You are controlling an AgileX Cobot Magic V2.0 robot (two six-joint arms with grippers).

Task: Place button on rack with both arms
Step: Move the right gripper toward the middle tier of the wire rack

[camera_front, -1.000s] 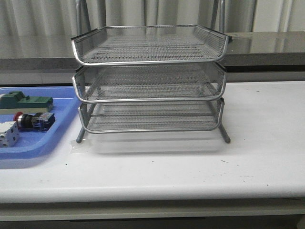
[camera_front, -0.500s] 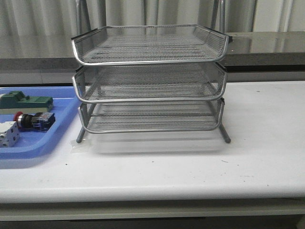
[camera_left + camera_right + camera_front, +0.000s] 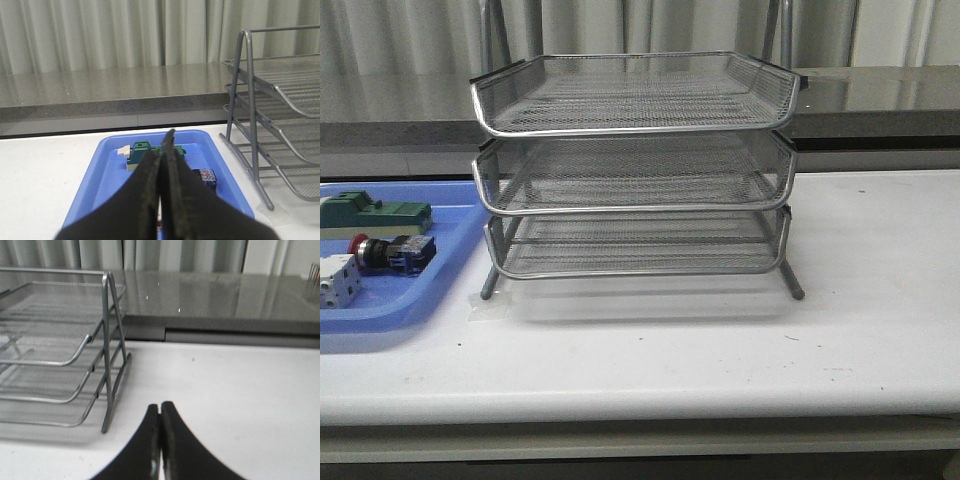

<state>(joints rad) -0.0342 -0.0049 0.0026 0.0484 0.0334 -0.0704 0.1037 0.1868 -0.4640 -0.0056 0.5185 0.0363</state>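
The button (image 3: 390, 251) lies on its side in the blue tray (image 3: 450, 262), just to the left of the rack (image 3: 635, 170). Its long way runs left to right, with the red head pointing away from the rack. It has a black middle and a blue back end. The left gripper (image 3: 163, 150) is pressed shut and holds nothing. It is the nearer one, and the button sits ahead of it and lower. The right gripper (image 3: 160, 415) is shut and empty too, on the far side of the rack.
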